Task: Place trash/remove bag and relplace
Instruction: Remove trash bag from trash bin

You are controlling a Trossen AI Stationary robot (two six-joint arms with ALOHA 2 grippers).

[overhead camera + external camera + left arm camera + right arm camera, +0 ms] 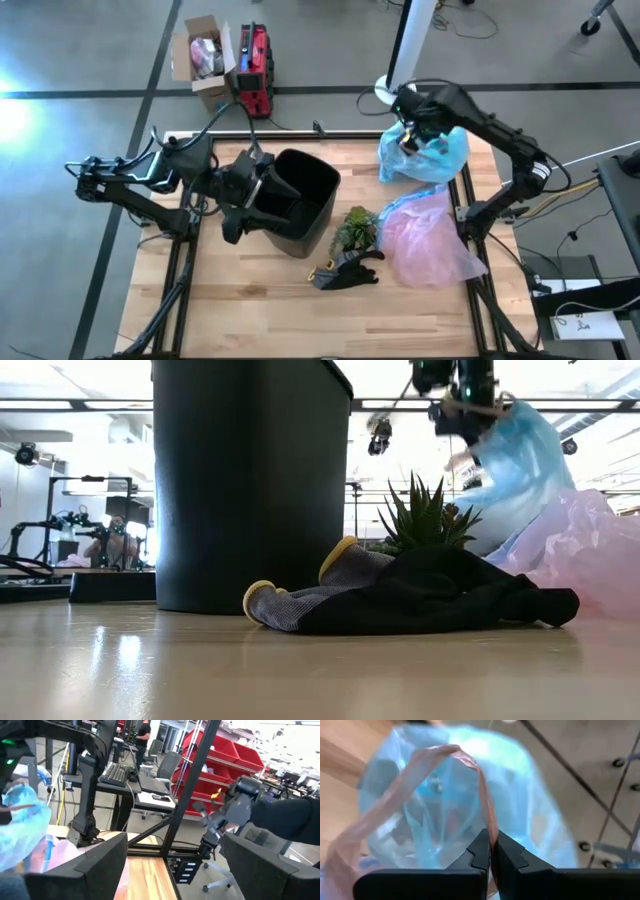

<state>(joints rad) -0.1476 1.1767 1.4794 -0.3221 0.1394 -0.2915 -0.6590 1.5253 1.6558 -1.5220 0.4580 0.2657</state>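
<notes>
Both right gripper (490, 851) fingers pinch the bag (465, 805); no writing is readable

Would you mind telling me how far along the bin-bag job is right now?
Done: the translucent teal-blue plastic bag, holding litter, is out of the black plastic bin. In hand: the right hand is shut on its pinkish drawstring, lifting it at the table's far right; the left hand is at the bin. Left: lining the unlined bin; the pink translucent bag lies beside it.
</notes>
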